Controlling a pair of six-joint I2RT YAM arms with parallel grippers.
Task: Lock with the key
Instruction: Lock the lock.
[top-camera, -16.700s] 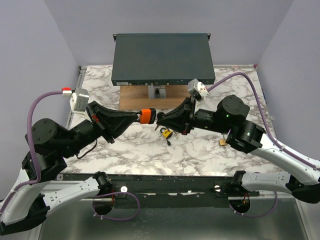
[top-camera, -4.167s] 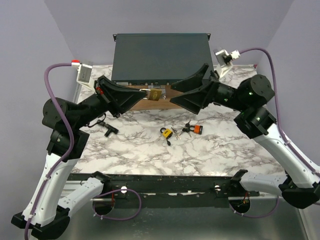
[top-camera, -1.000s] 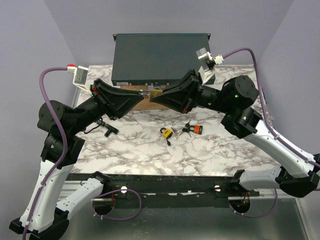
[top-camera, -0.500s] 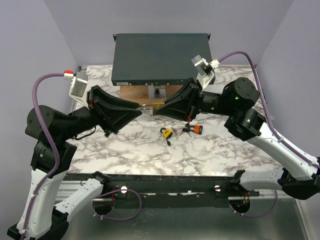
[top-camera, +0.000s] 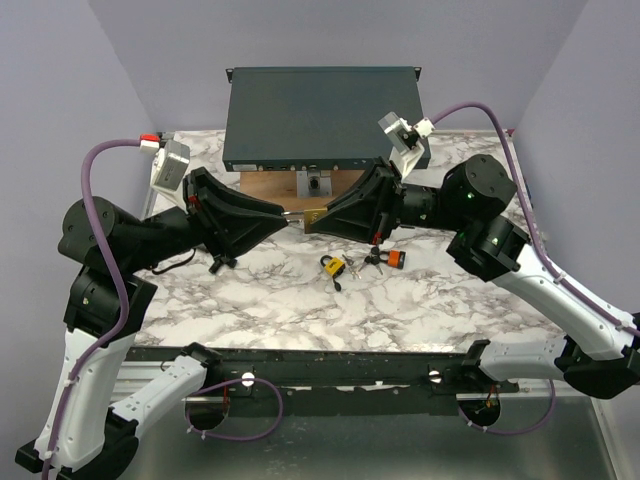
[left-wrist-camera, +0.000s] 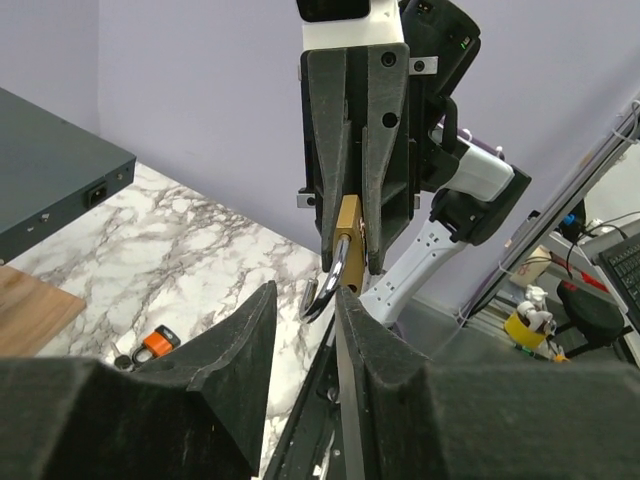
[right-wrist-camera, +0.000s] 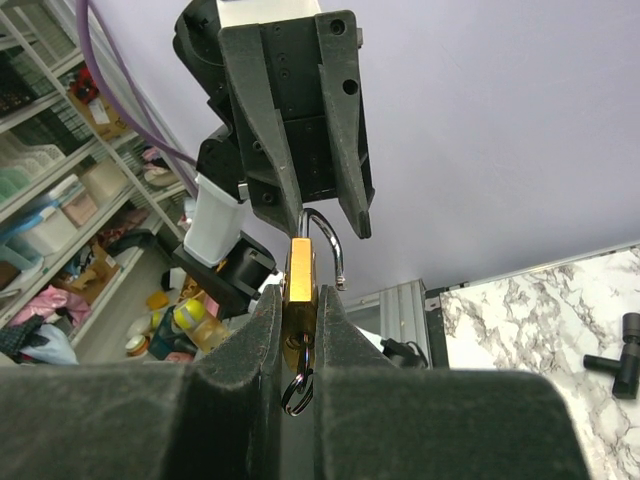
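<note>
Top external: key (top-camera: 396, 259), five o'clock of brass padlock (right-wrist-camera: 302, 272); probably light, stiff; grasp black head. Padlock clamped by right gripper (top-camera: 318, 220); left gripper (top-camera: 283, 214) parted.

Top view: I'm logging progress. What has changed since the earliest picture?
The orange padlock, then held up, now lies on the table. The right gripper picked the brass padlock off the table and raised it to the left gripper. The yellow padlock stayed put.

White marble table (top-camera: 280, 300), grey veins running all through it. Dark slate box (top-camera: 320, 115) at the far edge, brown wooden board (top-camera: 268, 195) just in front. Black head on the key (top-camera: 397, 259). Yellow padlock (top-camera: 333, 265) nearby. Brass padlock (right-wrist-camera: 301, 275), golden body, silver shackle. Purple cables (top-camera: 468, 105), lilac walls (top-camera: 100, 60).
</note>
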